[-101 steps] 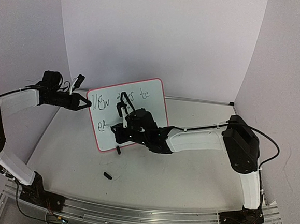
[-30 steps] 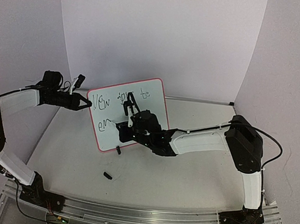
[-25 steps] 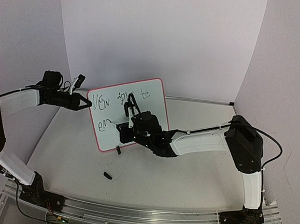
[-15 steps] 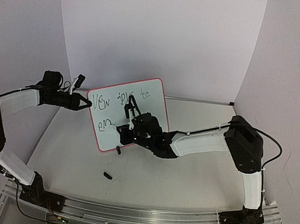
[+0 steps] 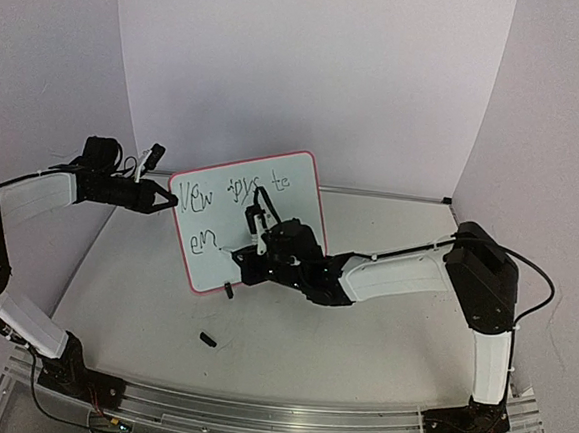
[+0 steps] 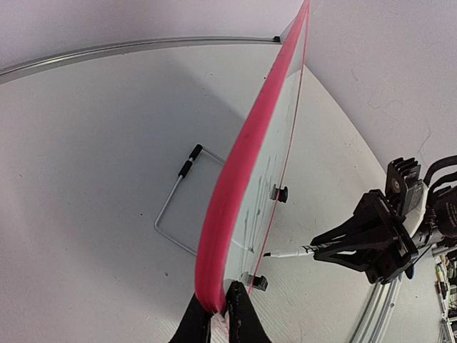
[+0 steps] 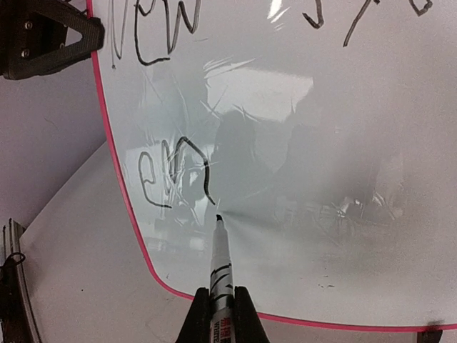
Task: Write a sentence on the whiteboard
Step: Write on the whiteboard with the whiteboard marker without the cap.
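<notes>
The whiteboard (image 5: pixel 292 211) stands tilted at mid-table, with a pink-red rim. It carries the sentence in black: "New joys te" (image 5: pixel 241 190) on top and "em" (image 5: pixel 200 242) below. My left gripper (image 5: pixel 168 201) is shut on the board's left rim, seen pinched in the left wrist view (image 6: pixel 218 304). My right gripper (image 5: pixel 250 262) is shut on a black-and-white marker (image 7: pixel 222 268). The marker's tip (image 7: pixel 217 217) is at the board face just below and right of the "m" (image 7: pixel 191 166); I cannot tell whether it touches. The marker also shows in the left wrist view (image 6: pixel 289 252).
A small black marker cap (image 5: pixel 208 339) lies on the table in front of the board. A black foot (image 5: pixel 227 291) sits at the board's lower edge. A wire stand (image 6: pixel 175 207) props the board from behind. A metal rail (image 5: pixel 254 414) runs along the near edge.
The lower line has grown from "e" to "em". My right gripper has shifted right and down with the marker, uncovering "joys". The left arm and the board have not moved.
</notes>
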Motion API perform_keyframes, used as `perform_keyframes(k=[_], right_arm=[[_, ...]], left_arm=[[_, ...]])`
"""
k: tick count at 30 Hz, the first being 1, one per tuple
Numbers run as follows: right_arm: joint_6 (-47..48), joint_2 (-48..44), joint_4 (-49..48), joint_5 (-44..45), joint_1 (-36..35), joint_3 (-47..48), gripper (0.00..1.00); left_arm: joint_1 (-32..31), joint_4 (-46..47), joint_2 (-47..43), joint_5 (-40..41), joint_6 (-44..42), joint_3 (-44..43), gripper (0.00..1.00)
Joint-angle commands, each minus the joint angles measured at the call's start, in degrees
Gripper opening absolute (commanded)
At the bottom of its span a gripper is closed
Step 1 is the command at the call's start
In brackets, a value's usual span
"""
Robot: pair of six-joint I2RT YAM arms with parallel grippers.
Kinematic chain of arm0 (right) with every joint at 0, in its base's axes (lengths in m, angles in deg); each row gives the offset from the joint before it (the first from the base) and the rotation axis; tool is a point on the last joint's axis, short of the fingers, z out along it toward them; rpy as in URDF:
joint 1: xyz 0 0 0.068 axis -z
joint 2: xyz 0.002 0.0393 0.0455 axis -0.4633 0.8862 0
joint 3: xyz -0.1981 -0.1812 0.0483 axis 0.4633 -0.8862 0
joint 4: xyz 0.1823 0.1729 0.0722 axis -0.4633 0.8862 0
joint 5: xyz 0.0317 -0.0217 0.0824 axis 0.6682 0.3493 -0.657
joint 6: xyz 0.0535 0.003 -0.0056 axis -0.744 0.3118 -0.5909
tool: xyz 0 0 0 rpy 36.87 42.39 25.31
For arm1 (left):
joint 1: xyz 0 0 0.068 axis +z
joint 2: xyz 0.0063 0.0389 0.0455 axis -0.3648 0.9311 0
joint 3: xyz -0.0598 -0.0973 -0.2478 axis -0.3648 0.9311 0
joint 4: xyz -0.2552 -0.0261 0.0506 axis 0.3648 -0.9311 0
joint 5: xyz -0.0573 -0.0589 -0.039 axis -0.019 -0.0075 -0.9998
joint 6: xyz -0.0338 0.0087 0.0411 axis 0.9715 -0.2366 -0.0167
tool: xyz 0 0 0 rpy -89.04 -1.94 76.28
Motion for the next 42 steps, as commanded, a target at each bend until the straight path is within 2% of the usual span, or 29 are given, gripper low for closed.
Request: perform_keyframes(k=[1, 7, 30, 42], right_arm=[[2.4, -9.2, -0.2, -4.1, 0.5, -1.8, 0.00], [3.0, -12.3, 2.3, -4.9, 1.0, -2.7, 0.00], [4.9, -0.5, 3.8, -0.1, 3.0, 8.7, 0.00], [4.3, 1.2, 5.9, 1.6, 3.6, 8.6, 0.00]], left_arm=[[-0.5, -3.0, 0.9, 5.2, -1.0, -0.8, 0.00], [-0.6, -3.0, 0.6, 5.2, -1.0, -0.8, 0.00], [-1.4, -3.3, 1.5, 5.4, -1.2, -0.9, 0.00], [-1.5, -3.3, 1.6, 5.5, -1.2, -1.0, 0.00]])
